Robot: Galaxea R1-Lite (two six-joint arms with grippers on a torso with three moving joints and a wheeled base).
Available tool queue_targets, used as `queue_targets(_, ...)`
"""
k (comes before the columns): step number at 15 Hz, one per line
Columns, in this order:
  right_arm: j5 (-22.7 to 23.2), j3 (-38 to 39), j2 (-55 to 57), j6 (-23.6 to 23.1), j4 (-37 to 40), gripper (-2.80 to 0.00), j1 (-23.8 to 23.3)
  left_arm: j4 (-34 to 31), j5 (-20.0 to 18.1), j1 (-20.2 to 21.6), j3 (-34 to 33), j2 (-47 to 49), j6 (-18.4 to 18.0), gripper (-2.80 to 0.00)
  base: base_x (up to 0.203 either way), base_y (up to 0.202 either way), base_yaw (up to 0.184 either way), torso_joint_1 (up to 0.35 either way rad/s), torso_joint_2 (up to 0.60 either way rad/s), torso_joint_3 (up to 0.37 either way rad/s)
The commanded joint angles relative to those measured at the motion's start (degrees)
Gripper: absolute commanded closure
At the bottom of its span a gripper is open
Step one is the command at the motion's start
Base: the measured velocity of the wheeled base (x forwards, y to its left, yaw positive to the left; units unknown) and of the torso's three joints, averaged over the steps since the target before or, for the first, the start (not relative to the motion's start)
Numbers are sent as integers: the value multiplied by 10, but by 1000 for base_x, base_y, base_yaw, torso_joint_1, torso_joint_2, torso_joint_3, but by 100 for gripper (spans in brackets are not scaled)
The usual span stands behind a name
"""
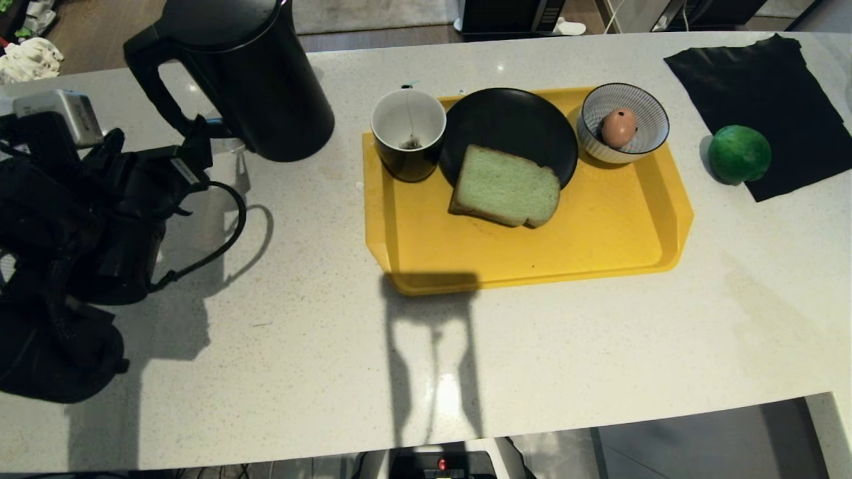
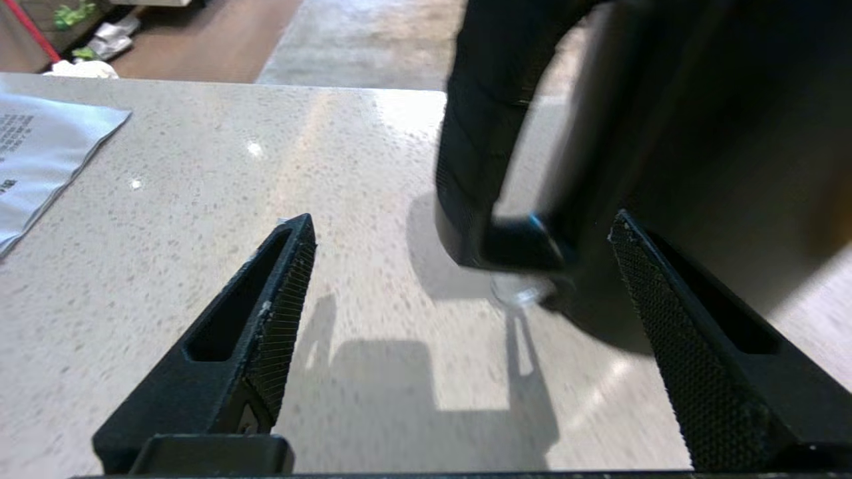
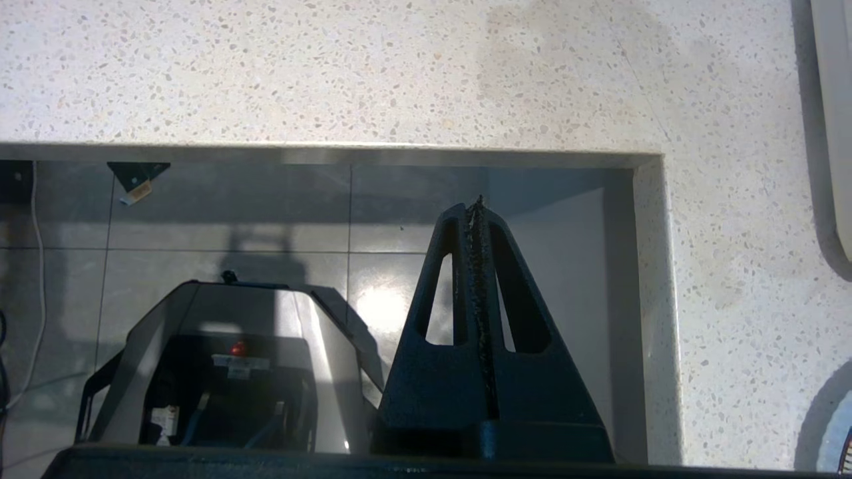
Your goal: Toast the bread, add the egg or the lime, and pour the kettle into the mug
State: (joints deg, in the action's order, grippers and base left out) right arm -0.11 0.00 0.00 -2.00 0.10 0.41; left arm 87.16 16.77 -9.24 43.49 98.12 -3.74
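Head view: on the tabletop (image 1: pixel 299 372), the yellow tray (image 1: pixel 532 253) carries the mug (image 1: pixel 408 135), the bread (image 1: pixel 504 187) leaning on a black plate (image 1: pixel 509 126), and the egg (image 1: pixel 619 128) in a striped bowl (image 1: pixel 649 106). The lime (image 1: pixel 738 154) sits at 3 o'clock, the kettle (image 1: pixel 249 80) at 10.

Left wrist view: the left gripper (image 2: pixel 459 246), released, flanks the kettle's handle (image 2: pixel 486 133), probably backing away after letting go.

Right wrist view: the right gripper (image 3: pixel 478 213), clenched and empty, is parked off the tabletop's edge.
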Motion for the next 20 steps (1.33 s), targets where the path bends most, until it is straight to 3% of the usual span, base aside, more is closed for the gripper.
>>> queue_targets(1, 0, 1, 1, 0, 0, 0, 0, 5, 1, -4, -30, -42, -9, -280, 0, 0, 0, 0, 0, 0)
queue_targets(8, 0, 0, 1, 0, 0, 0, 0, 5, -2, -24, -90, -146, -62, -280, 0, 0, 0, 0, 0, 0)
queue_targets(12, 0, 1, 0, 0, 0, 0, 0, 5, -3, -48, -85, -174, -83, -280, 0, 0, 0, 0, 0, 0)
queue_targets(13, 0, 1, 1, 0, 0, 0, 0, 5, -3, -49, -84, -177, -91, -91, 0, 0, 0, 0, 0, 0)
queue_targets(14, 0, 0, 0, 0, 0, 0, 0, 5, -4, -49, -83, -182, -99, 0, 0, 0, 0, 0, 0, 0)
queue_targets(20, 0, 1, 0, 0, 0, 0, 0, -7, 0, -69, -64, -204, -142, 0, 0, 0, 0, 0, 0, 0)
